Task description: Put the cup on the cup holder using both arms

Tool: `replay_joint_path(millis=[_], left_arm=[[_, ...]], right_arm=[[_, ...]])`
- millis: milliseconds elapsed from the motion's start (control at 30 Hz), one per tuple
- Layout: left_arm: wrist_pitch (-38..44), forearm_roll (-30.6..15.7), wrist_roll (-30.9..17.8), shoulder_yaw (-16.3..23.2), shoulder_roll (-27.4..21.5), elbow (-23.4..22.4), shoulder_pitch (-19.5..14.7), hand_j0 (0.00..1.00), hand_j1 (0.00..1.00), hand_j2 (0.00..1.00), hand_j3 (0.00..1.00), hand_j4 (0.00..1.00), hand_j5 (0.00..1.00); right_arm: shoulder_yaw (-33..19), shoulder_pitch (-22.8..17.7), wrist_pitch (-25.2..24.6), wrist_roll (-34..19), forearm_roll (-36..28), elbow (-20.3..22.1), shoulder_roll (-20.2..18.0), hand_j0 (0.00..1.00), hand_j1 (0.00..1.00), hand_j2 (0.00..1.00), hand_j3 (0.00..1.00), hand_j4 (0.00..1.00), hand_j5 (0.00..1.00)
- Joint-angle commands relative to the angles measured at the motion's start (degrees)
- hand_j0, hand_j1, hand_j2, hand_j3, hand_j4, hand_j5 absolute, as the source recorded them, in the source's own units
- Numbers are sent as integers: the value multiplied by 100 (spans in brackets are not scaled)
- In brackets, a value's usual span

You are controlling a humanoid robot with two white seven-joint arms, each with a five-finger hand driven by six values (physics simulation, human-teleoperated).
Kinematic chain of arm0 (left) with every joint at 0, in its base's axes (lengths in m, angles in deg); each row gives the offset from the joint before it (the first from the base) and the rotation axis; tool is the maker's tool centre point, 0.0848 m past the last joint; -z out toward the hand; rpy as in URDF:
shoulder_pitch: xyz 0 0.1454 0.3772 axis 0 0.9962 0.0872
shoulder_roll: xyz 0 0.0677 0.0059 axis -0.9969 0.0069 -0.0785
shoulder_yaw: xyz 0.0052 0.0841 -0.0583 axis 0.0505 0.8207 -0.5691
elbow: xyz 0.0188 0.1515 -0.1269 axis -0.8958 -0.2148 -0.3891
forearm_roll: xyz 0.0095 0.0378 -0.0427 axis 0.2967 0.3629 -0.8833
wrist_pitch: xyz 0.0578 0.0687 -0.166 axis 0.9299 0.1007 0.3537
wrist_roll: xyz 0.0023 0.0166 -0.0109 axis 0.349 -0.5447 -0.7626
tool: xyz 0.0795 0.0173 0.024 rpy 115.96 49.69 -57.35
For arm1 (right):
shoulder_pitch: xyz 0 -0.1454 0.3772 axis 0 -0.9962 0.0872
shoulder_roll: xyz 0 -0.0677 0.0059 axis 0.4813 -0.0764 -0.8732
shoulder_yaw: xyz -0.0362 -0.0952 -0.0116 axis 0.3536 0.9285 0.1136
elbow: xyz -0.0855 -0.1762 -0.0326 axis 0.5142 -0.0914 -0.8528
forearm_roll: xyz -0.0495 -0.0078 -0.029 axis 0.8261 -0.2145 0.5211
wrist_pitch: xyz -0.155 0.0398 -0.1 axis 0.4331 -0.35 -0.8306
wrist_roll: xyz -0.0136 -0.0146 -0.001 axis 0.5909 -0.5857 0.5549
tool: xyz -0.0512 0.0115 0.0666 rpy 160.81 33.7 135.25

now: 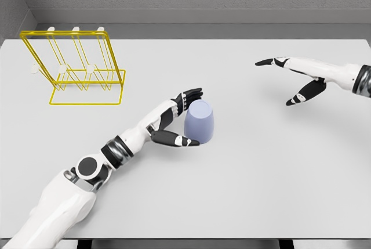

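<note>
The cup (199, 121), standing inverted, has the left hand open at its left side; the right hand (298, 80), well right of it, is held open.

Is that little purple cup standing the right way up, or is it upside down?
Upside down, it seems: the cup stands on the table with its wider end down and a closed, narrower top. The left hand is open beside it.

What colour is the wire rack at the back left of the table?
Yellow, with small white tips on its pegs. The rack shows clearly in the head view.
</note>
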State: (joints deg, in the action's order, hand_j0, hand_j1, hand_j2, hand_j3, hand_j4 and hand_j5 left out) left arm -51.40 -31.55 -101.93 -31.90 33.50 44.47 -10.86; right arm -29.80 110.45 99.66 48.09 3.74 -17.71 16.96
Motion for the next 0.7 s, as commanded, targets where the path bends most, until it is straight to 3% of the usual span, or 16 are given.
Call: replay_joint_path(millis=[0,667], left_arm=[[-1,-27,5,1,23,-20,0,100,100,100,100,100,100],[8,-1,-4,9,269,-152,-53,100,100,100,100,100,100]], right_arm=[[-16,0,-12,2,-42,1,-32,100,100,100,100,100,100],[-25,-18,-12,2,-42,-17,-41,100,100,100,100,100,100]])
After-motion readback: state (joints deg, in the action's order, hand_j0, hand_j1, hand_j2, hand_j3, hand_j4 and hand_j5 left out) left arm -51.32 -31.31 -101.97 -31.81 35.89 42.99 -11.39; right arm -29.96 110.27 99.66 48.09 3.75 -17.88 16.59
